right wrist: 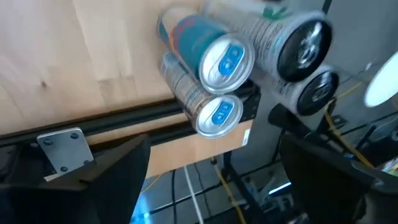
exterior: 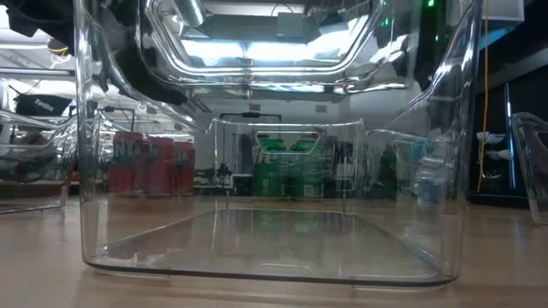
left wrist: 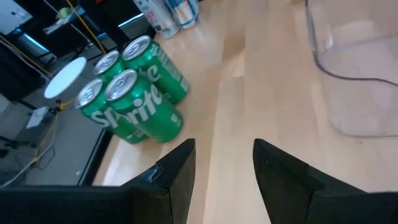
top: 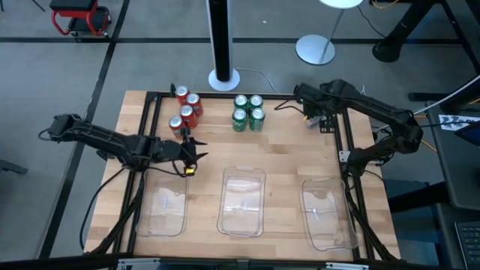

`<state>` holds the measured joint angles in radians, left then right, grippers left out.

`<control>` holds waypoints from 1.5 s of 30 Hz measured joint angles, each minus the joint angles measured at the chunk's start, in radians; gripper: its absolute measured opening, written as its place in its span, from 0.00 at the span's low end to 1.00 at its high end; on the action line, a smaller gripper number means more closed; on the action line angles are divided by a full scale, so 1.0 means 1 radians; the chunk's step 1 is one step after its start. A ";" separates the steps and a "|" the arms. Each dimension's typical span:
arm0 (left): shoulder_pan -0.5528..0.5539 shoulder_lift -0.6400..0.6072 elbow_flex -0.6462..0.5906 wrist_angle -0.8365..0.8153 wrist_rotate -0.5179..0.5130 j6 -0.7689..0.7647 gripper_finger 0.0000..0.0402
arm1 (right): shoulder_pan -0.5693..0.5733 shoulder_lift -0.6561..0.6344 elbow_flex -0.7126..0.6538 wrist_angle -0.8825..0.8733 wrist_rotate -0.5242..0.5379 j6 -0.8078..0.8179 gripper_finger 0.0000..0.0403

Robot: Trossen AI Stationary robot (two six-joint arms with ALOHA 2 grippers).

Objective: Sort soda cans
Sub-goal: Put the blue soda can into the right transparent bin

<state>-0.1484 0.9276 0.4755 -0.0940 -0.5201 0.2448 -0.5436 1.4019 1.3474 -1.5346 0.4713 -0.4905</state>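
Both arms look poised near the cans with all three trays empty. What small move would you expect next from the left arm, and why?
Probably a short reach toward the red cans to close on the nearest one. The left gripper is open and empty just beside that cluster, and the clear tray nearest it holds nothing yet. The right gripper, also open, hovers at the silver-blue cans.

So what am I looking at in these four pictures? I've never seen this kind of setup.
Two dark robot arms work at a wooden table. One picture looks straight down, one sits at table height peering through a clear tray, and two come from cameras on the arms' wrists. On the table stand red cans, green cans and silver-blue cans, with three clear trays nearer the front, nothing in them. The left gripper hovers near the red cans, jaws open and holding nothing. The right gripper is over the silver-blue cans at the table's far right corner, jaws open too.
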 joint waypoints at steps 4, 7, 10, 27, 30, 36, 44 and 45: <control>0.017 0.000 0.000 0.000 0.000 0.002 0.38 | -0.064 0.001 -0.050 0.038 0.006 -0.052 0.88; 0.019 0.000 0.000 -0.001 0.000 -0.001 0.38 | -0.090 0.003 -0.068 0.049 0.018 -0.073 0.88; 0.019 0.000 0.000 0.000 0.000 -0.001 0.38 | -0.093 0.005 -0.068 0.053 -0.004 -0.067 0.88; 0.018 0.001 0.000 -0.025 0.000 -0.028 0.38 | -0.204 0.016 -0.067 0.073 -0.091 -0.076 0.88; 0.018 0.001 0.000 -0.025 0.000 -0.029 0.38 | -0.212 0.018 -0.067 0.089 -0.095 -0.090 0.88; 0.018 0.001 0.000 -0.027 0.000 -0.036 0.38 | -0.258 0.019 -0.110 0.164 -0.135 -0.121 0.88; 0.018 0.001 0.000 -0.028 0.000 -0.028 0.38 | -0.323 0.019 -0.222 0.231 -0.137 -0.143 0.88; 0.018 0.001 0.000 -0.027 0.000 -0.027 0.38 | -0.322 0.019 -0.223 0.232 -0.132 -0.143 0.88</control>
<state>-0.1307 0.9283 0.4759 -0.1209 -0.5201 0.2174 -0.8652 1.4212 1.1249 -1.3029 0.3391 -0.6338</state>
